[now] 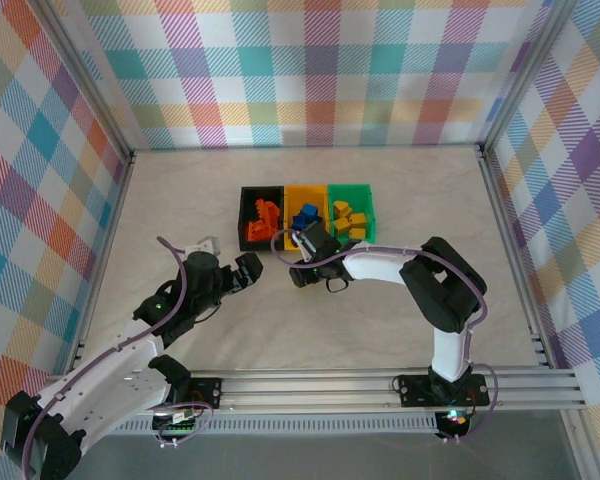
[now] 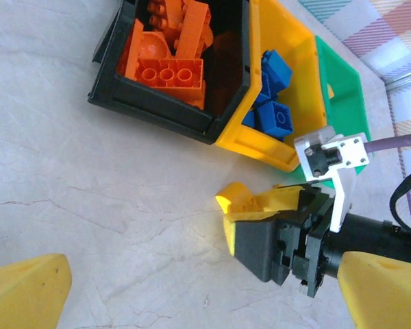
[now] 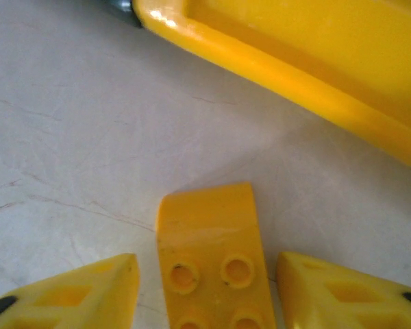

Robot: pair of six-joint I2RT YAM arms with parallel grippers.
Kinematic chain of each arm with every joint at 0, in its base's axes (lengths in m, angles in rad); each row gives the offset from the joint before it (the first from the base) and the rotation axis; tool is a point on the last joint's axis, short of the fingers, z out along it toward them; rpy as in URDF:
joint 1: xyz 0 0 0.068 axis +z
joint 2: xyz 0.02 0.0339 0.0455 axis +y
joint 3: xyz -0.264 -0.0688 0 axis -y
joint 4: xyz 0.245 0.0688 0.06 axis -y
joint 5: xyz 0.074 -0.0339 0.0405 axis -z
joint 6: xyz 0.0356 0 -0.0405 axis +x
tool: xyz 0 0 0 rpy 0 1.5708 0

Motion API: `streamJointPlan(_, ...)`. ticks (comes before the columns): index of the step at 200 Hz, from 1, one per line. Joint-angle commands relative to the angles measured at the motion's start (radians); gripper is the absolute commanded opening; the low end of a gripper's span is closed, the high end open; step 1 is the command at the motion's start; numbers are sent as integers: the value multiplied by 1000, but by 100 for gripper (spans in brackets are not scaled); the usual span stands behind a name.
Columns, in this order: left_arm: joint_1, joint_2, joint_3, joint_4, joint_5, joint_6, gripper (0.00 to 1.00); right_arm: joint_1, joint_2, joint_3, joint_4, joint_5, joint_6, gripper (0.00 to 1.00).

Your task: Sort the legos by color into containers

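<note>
1. Toward the far edge of the table (image 1: 180,210), at mid-width: three bins in one joined row, with black bin (image 1: 261,190) on the left, yellow bin (image 1: 306,188) in the middle, green bin (image 1: 352,187) on the right.
2. In the black bin, orange legos (image 1: 261,222); in the yellow bin, blue legos (image 1: 305,217); in the green bin, yellow legos (image 1: 348,218).
3. Just off the yellow bin's near edge, low over the table: right gripper (image 3: 207,259), reaching in from the right side.
4. Jaws closing on a yellow lego (image 2: 236,197), a sloped piece with studs toward the wrist camera, fingers (image 3: 89,288) at either side, front half sticking out past the fingertips.
5. Yellow lego outside the bins, close to the yellow bin's near wall; touching the table or just above it, cannot tell.
6. Near the middle of the table, to the near-left of the black bin: left gripper (image 2: 205,264), aimed at the bins and the right gripper.
7. Jaws spread wide, bare table between them.
</note>
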Motion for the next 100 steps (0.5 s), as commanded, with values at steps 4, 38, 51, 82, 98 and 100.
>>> streamJointPlan(4, -4, 26, -9, -58, -28, -10, 100, 10, -4, -18, -24, 1, 14, 47)
streamJointPlan(38, -3, 76, -37, 22, -32, -4, 100, 8, -125, -111, 59, -41, 64, 38)
streamJointPlan(51, -2, 112, -39, 49, -27, 8, 100, 0, -194, -150, 80, -51, 88, 37)
streamJointPlan(82, -3, 216, -57, 137, 12, 15, 100, -74, -345, -150, 32, -19, 119, 34)
streamJointPlan(98, -3, 248, -66, 165, 28, 7, 100, -149, -340, -75, -45, 11, 136, 34)
streamJointPlan(100, -3, 249, -67, 168, 29, 6, 100, -158, -335, -64, -55, 14, 137, 34)
